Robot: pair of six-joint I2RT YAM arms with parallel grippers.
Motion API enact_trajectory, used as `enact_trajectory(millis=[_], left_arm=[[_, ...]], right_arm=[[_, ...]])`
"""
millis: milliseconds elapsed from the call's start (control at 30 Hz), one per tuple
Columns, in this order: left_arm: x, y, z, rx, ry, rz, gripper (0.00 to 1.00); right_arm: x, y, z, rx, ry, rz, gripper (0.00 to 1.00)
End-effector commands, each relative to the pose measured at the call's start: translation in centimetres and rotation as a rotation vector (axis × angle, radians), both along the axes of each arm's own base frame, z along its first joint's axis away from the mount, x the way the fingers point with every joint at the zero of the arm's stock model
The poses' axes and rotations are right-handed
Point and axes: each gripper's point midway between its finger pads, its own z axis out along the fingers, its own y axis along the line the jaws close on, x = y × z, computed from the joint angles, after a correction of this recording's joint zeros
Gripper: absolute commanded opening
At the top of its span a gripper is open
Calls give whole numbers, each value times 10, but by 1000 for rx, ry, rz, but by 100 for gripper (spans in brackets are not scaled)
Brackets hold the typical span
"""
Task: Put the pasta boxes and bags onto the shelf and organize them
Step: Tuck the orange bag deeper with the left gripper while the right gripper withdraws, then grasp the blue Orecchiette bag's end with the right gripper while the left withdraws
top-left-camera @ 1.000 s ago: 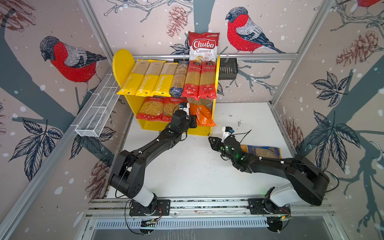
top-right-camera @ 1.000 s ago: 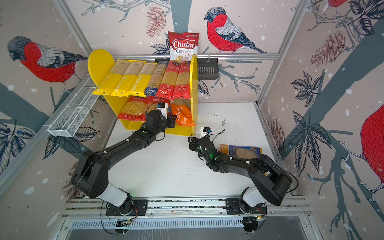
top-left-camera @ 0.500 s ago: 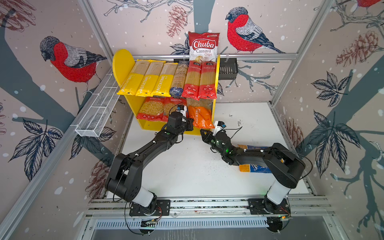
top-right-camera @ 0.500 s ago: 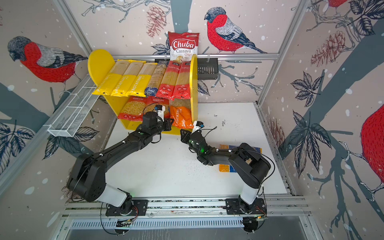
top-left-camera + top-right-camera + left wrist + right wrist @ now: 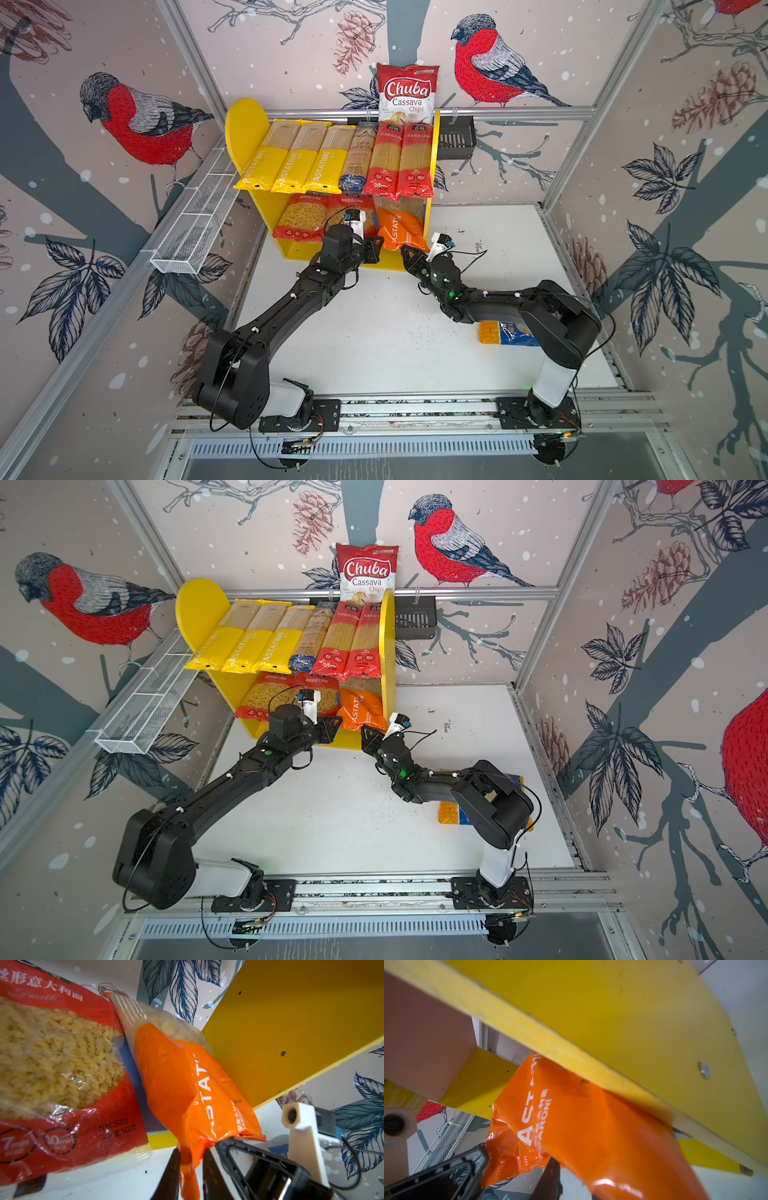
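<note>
The shelf (image 5: 245, 120) (image 5: 195, 604) carries three yellow spaghetti packs (image 5: 291, 162), a blue-labelled one (image 5: 357, 158) and two red ones (image 5: 399, 162) on its upper board. On the lower board lie red macaroni bags (image 5: 301, 218) (image 5: 52, 1064) and an orange macaroni bag (image 5: 401, 230) (image 5: 361, 712) (image 5: 182, 1088) (image 5: 581, 1126) against the right panel. My left gripper (image 5: 376, 246) (image 5: 334, 725) (image 5: 191, 1151) is open, its fingers slightly apart around that bag's bottom seam. My right gripper (image 5: 405, 249) (image 5: 365, 729) (image 5: 571, 1180) is open at the bag's other lower corner, one finger hidden under it. A blue-orange bag (image 5: 498, 332) (image 5: 449, 814) lies under the right arm.
A red-white Chuba chips bag (image 5: 407, 93) stands on the rail behind the shelf. A black slotted basket (image 5: 455, 139) hangs to its right and a white wire basket (image 5: 195, 224) along the left wall. The shelf's right panel (image 5: 280, 1032) (image 5: 612, 1012) is close beside both grippers.
The right arm has swung from the middle of the table to the shelf's front right corner. The left gripper has drawn back a little and its jaws have parted. The orange bag now sits straighter.
</note>
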Motion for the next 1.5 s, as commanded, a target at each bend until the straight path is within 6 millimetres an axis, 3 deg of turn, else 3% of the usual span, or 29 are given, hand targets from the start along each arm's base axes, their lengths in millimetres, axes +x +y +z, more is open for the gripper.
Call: enact_trajectory(millis=[0,67,200,433,500,600,733,900,967,1000,1133,1200,1333,1467], left_arm=[[-2,5,-11,7,41,7,21],[-5,9,-17,22,65,17,22],[-12,19,-9,35,43,53,29],[-22,26,12,0,-17,84,41],[-23,19,17,-26,-41,71,43],[-24,-9,28,-48,-100,14,47],[-13,-39,39,-113,-140,-48,50],[13,-56,22,-104,-111,-50,51],[21,-57,-1,-75,-73,-36,53],[27,-60,3,-73,-75,-34,54],[30,-60,-40,9,41,-25,54],[28,-56,-43,19,50,-14,54],[23,-50,-10,2,-14,-3,54],[11,-45,22,-15,-67,-7,54]], right_arm=[[0,6,5,22,-24,23,27],[-3,9,-2,9,-4,48,27],[-13,5,-14,-25,33,80,33],[-46,-19,-24,-119,73,121,41],[-54,-30,-29,-165,87,120,42],[-64,-50,-38,-257,121,98,43],[-71,-80,-41,-394,157,56,44],[-72,-134,-52,-466,262,-16,46],[-74,-154,-53,-493,277,-55,46],[-75,-162,-55,-501,286,-72,46],[-81,-189,-58,-517,312,-120,46],[-84,-199,-59,-521,322,-136,46],[-87,-219,-64,-537,356,-174,48],[-91,-243,-78,-573,439,-228,56]])
